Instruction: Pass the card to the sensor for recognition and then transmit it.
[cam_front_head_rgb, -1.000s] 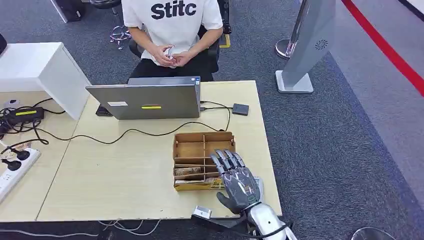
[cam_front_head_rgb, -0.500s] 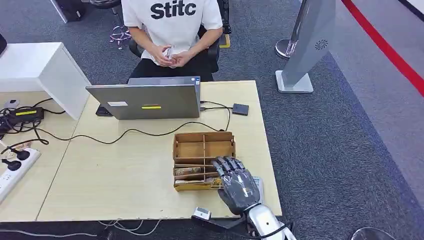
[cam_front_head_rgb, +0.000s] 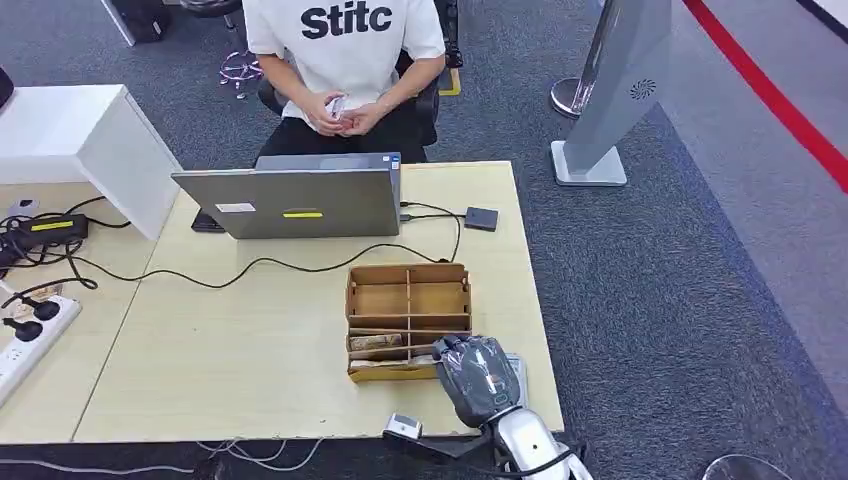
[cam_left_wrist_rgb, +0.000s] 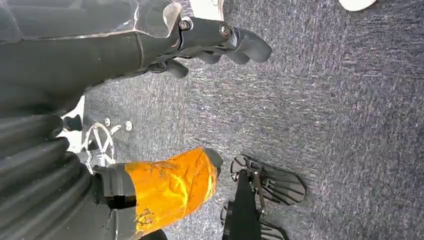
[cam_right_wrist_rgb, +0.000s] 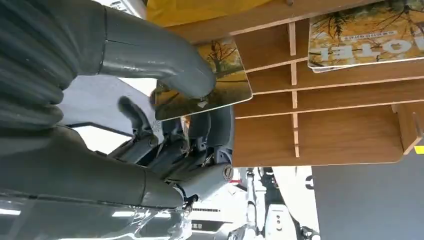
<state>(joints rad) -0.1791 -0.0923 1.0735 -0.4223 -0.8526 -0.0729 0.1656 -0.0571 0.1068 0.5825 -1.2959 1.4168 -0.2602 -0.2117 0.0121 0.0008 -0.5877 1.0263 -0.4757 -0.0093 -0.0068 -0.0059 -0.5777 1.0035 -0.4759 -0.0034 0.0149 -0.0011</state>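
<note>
My right hand (cam_front_head_rgb: 478, 375) is curled over the near right corner of the wooden divider box (cam_front_head_rgb: 408, 298). In the right wrist view its thumb (cam_right_wrist_rgb: 165, 62) presses a card (cam_right_wrist_rgb: 231, 85) with a yellow tree picture against the fingers underneath, so the card is pinched just over the box's slots. More cards (cam_right_wrist_rgb: 365, 32) lie in another slot. The sensor (cam_front_head_rgb: 481, 219), a small black square, lies on the table's far right, cabled to the laptop (cam_front_head_rgb: 300, 203). My left hand (cam_left_wrist_rgb: 215, 42) hangs over the carpet with nothing in it, its fingers loosely apart.
A person (cam_front_head_rgb: 345, 60) sits behind the laptop with both hands in the lap. Cables cross the table (cam_front_head_rgb: 230, 350). A power strip (cam_front_head_rgb: 25, 335) and a white cabinet (cam_front_head_rgb: 85, 140) stand at the left. A small grey device (cam_front_head_rgb: 405, 427) lies at the near edge.
My right hand's fingers, spread flat over the box a second ago, have curled in at the box's near right corner. The person and the table things have stayed put.
</note>
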